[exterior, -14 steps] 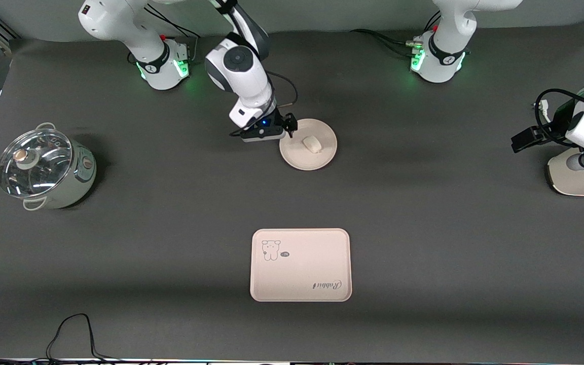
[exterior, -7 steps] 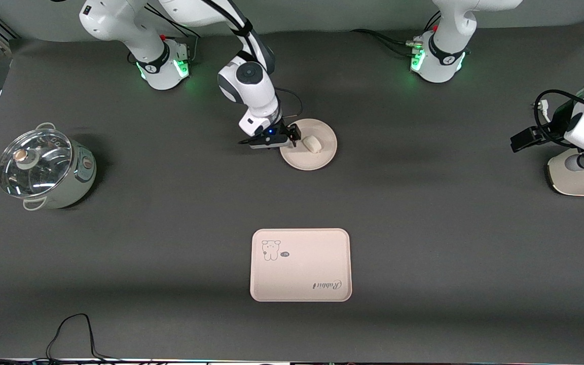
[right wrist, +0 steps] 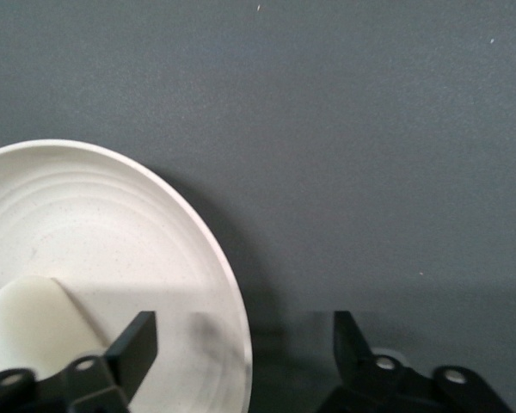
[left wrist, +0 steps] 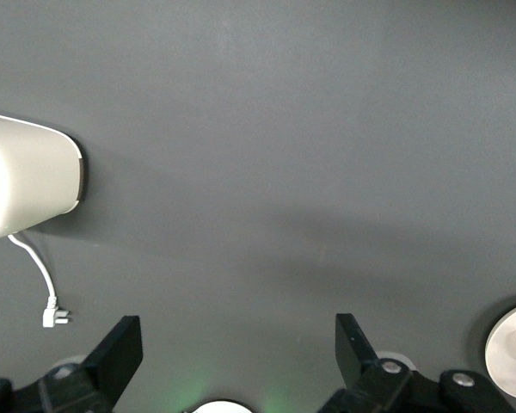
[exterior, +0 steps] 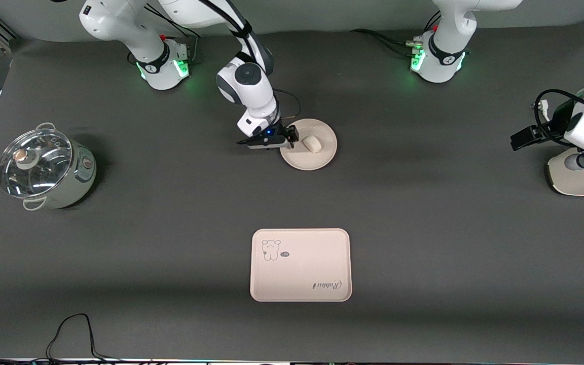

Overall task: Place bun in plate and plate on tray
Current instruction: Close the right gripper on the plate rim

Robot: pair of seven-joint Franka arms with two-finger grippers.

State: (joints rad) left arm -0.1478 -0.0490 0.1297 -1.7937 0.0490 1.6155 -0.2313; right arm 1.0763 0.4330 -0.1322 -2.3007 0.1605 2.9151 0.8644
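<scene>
I have a wide dark grey table (exterior: 424,228) in front of me, with long bare stretches between the few things on it. The plate (exterior: 317,157) sits near the middle, on the side close to the arm bases, and the bun (exterior: 312,144) lies in it, a little off centre toward the left arm's end. My right gripper (exterior: 292,137) is down at the plate's rim on the right arm's end. In the right wrist view its jaws stand apart and straddle the rim: one finger (right wrist: 133,348) is over the inside of the plate (right wrist: 112,232), just beside the bun (right wrist: 34,323), and the other is outside over bare table. I can't tell whether either finger touches the rim.

The tray (exterior: 300,265) lies flat, well apart from the plate and nearer to the front camera, almost straight below it in the front view. The strip of table between the two is open.

A lidded pot (exterior: 43,167) stands at the right arm's end of the table, well apart from the plate. A cream appliance (exterior: 581,177) sits at the left arm's end.

My left gripper (left wrist: 236,344) waits up over the left arm's end, near that appliance (left wrist: 26,176), jaws apart and holding nothing, with bare table beneath it and a loose white cord (left wrist: 39,284).
</scene>
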